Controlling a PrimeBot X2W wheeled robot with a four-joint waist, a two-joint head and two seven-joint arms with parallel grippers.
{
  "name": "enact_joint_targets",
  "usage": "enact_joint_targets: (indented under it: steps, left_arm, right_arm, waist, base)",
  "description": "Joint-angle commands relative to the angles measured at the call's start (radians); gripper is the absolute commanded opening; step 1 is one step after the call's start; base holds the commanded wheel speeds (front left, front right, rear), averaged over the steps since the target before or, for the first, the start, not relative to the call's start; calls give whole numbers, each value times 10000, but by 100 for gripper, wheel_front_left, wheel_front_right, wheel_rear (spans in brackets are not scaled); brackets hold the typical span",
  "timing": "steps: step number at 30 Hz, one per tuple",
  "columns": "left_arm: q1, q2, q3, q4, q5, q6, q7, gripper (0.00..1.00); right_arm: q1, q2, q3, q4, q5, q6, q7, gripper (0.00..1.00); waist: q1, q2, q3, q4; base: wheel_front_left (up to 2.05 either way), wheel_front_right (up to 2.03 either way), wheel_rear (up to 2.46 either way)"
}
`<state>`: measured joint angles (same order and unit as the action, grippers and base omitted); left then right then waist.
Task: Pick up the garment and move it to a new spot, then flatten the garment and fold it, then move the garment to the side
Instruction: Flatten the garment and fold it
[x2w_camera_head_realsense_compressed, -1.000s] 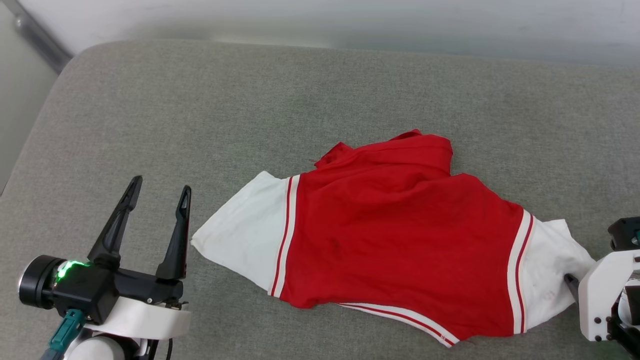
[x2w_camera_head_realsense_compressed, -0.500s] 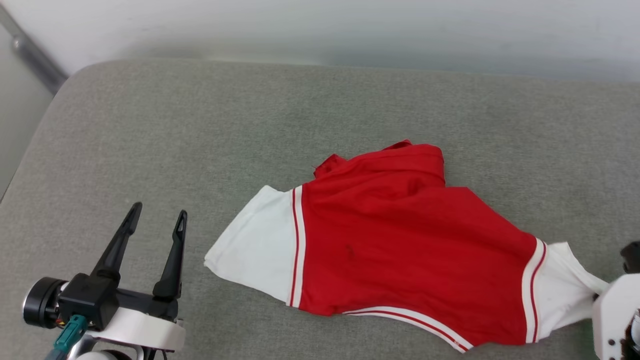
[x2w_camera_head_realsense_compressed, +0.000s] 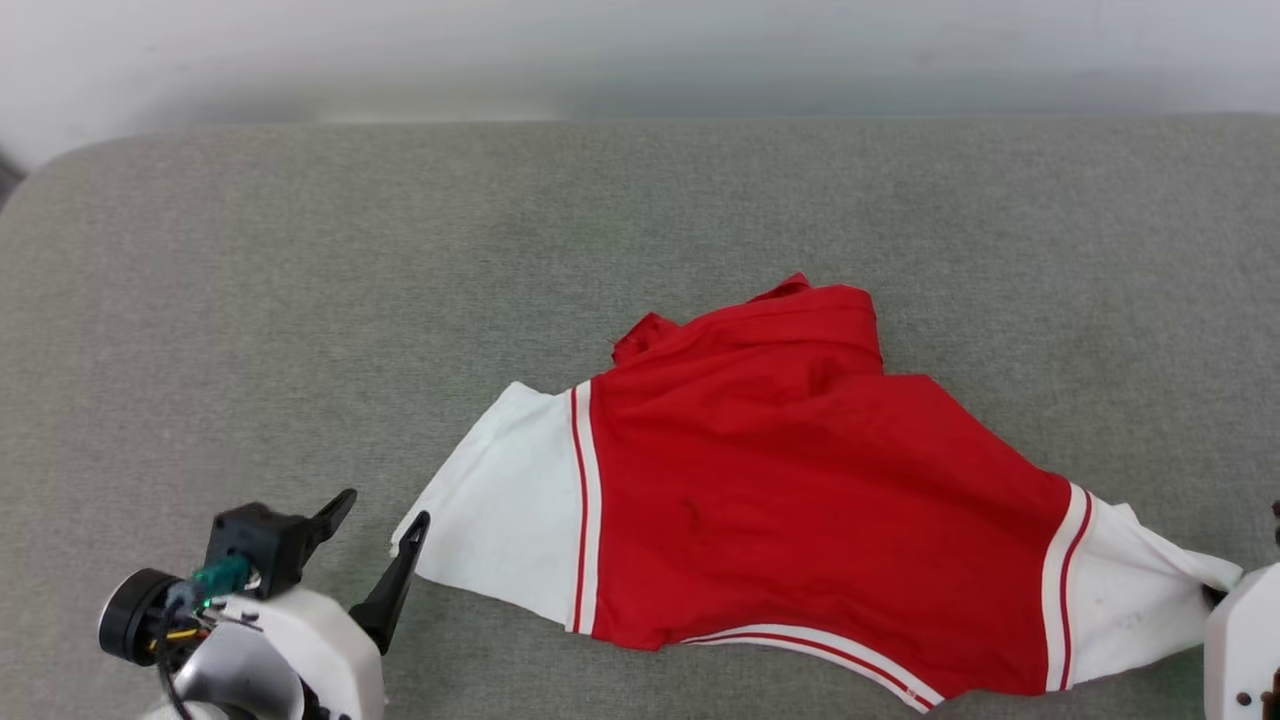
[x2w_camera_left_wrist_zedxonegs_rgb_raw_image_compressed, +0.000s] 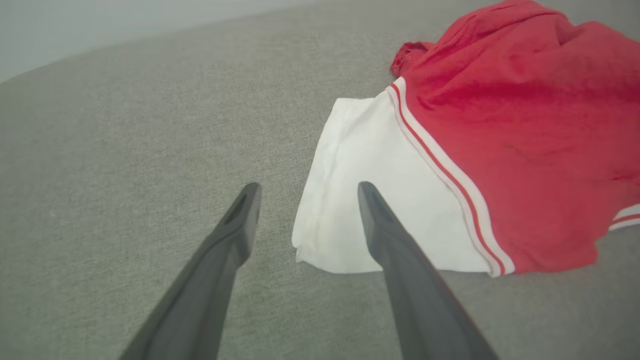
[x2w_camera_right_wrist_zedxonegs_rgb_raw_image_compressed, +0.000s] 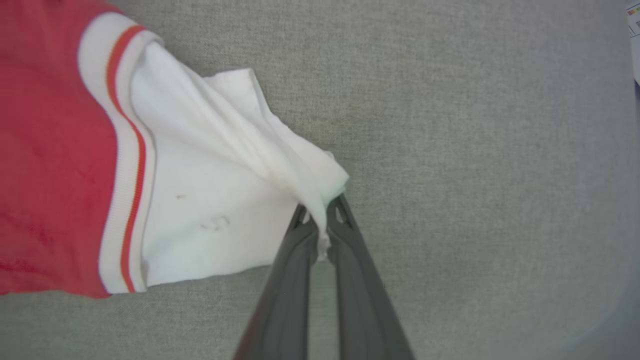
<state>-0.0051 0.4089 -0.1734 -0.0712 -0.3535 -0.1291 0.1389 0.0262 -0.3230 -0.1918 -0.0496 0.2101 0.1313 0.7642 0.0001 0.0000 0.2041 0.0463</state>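
Note:
The garment (x2w_camera_head_realsense_compressed: 800, 500), a red shirt with white sleeves and striped trim, lies rumpled on the grey cushion, collar toward the front. In the right wrist view my right gripper (x2w_camera_right_wrist_zedxonegs_rgb_raw_image_compressed: 320, 207) is shut on the edge of the right white sleeve (x2w_camera_right_wrist_zedxonegs_rgb_raw_image_compressed: 210, 200), and the fabric rises in a taut fold to the fingertips. The head view has that arm's white housing (x2w_camera_head_realsense_compressed: 1240, 640) at the right edge. My left gripper (x2w_camera_head_realsense_compressed: 385, 508) is open at the left sleeve's corner. In the left wrist view one finger (x2w_camera_left_wrist_zedxonegs_rgb_raw_image_compressed: 380, 220) overlaps the white sleeve (x2w_camera_left_wrist_zedxonegs_rgb_raw_image_compressed: 370, 150) and the other is over bare cushion.
The grey fabric cushion (x2w_camera_head_realsense_compressed: 400, 280) stretches wide around the shirt, with much free surface to the left and behind. Its back edge meets a pale wall (x2w_camera_head_realsense_compressed: 640, 60). A white object (x2w_camera_right_wrist_zedxonegs_rgb_raw_image_compressed: 635, 45) shows at the far right edge of the right wrist view.
My right gripper has shut on the right sleeve's edge and pulled it taut. My left gripper, still open, has moved to the left sleeve's corner. The head camera has shifted.

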Motion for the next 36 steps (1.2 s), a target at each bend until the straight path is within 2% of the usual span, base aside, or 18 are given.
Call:
enact_joint_targets:
  steps: [1,5,9,15,20,21,22,23,29,36]
  left_arm:
    - [-218,150,-59,-100,-261,-2,764,100]
    - [-524,442,-83,-109,-463,277,2523,100]
    - [-690,634,-201,-54,-546,482,3728,100]
    - [-661,679,-327,274,-705,611,4531,100]
    - [-631,597,-448,766,-798,568,4595,100]
    - [-604,565,-537,945,-854,510,4674,84]
    - [-540,516,-637,1112,-953,478,4791,24]
    - [-482,497,-757,1229,-1029,385,4871,0]
    - [-547,428,-711,1111,-1354,272,4351,0]
    - [-473,699,150,-476,-1870,332,3690,0]
  right_arm:
    - [-13,68,52,-189,-23,-10,-7,0]
    - [-190,184,231,-495,-29,-9,-33,0]
    - [-316,228,386,-668,-47,-9,-63,0]
    - [-433,215,560,-783,7,-9,-158,0]
    - [-466,198,651,-805,30,-9,-180,0]
    - [-460,179,675,-801,38,-9,-188,0]
    - [-456,161,699,-791,51,-9,-190,0]
    - [-453,143,724,-778,61,-9,-190,0]
    - [-517,-48,785,-836,193,-9,-388,0]
    - [-965,-603,688,-1090,603,-9,-558,0]
  waist:
    - [-1,0,173,-163]
    - [-1,0,418,-377]
    - [-1,0,645,-565]
    - [-1,0,899,-734]
    - [-1,0,997,-776]
    - [-1,0,1006,-777]
    - [-1,0,1004,-775]
    - [-1,0,993,-772]
    - [-1,0,646,-682]
    - [-1,0,-102,-539]
  base:
    - [0,0,0]
    - [0,0,0]
    - [0,0,0]
    - [0,0,0]
    - [0,0,0]
    - [0,0,0]
    - [0,0,0]
    - [0,0,0]
    - [0,0,0]
    - [0,0,0]
